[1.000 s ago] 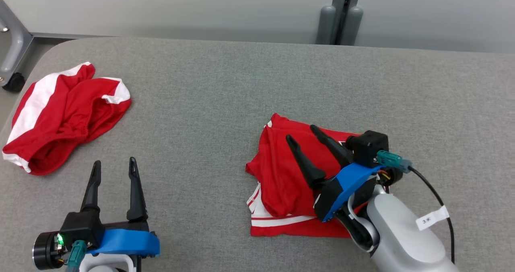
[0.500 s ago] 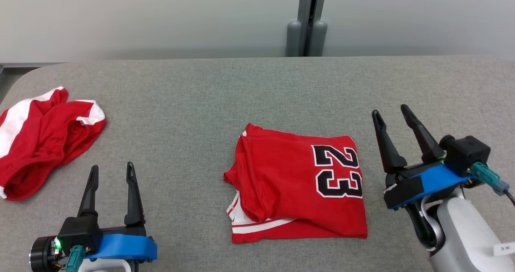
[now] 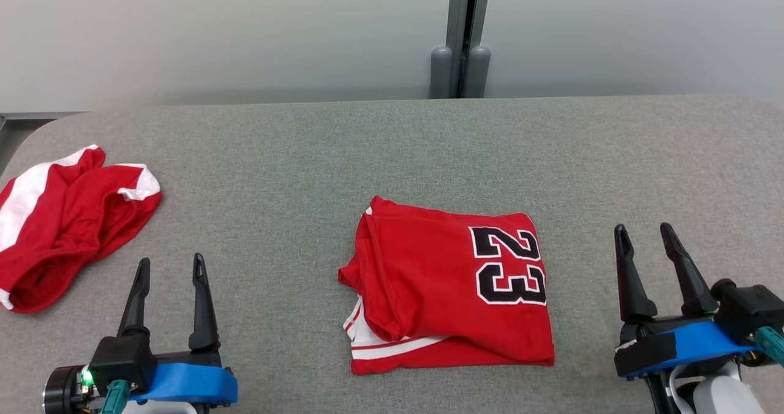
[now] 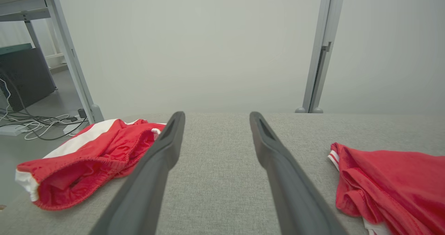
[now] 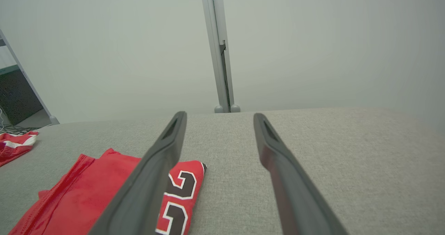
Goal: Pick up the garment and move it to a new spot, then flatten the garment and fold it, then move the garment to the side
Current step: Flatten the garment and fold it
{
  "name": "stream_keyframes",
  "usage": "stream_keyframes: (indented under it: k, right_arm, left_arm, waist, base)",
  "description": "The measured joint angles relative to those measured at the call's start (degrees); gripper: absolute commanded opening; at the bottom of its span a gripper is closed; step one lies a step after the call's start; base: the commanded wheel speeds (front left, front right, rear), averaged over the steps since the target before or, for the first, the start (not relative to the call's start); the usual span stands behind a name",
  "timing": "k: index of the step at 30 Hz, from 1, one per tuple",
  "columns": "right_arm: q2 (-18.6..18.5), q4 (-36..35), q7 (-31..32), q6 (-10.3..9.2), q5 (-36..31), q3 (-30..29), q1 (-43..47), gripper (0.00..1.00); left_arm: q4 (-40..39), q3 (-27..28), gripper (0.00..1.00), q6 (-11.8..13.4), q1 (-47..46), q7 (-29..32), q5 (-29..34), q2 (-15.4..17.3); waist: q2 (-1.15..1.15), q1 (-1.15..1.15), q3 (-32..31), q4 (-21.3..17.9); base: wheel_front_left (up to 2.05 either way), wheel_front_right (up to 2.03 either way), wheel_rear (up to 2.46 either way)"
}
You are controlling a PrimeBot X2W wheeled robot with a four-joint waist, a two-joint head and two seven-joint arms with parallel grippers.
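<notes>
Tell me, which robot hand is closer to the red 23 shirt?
Right. The right gripper sits just off the numbered side of the shirt; the left gripper sits farther away on the opposite side, nearer the crumpled red garment.

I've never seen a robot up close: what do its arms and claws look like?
The left claw and right claw look alike: two long, tapering dark fingers on a black block with a blue band. A teal cable plug sits by each; a small green light glows on the left one. The forearms are pale grey.
</notes>
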Motion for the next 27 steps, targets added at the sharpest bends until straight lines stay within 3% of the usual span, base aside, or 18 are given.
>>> stream_keyframes:
  k: [9, 27]
  right_arm:
    - [1.5, -2.1, 1.7, 0.00, -1.1, -1.1, 1.9, 1.00]
    - [2.2, -2.2, 2.5, 0.00, -1.3, -0.1, 2.3, 1.00]
  left_arm:
    - [0.0, -1.2, 1.00, -0.5, 0.3, 0.0, 0.7, 0.1]
    - [5.2, -18.9, 1.00, -4.7, -2.2, 1.7, 1.2, 0.6]
  waist:
    - [0.00, 0.00, -0.7, 0.1]
    - [0.00, 0.00, -1.6, -0.6]
  base:
    - [0.00, 0.00, 0.00]
    - [0.00, 0.00, 0.00]
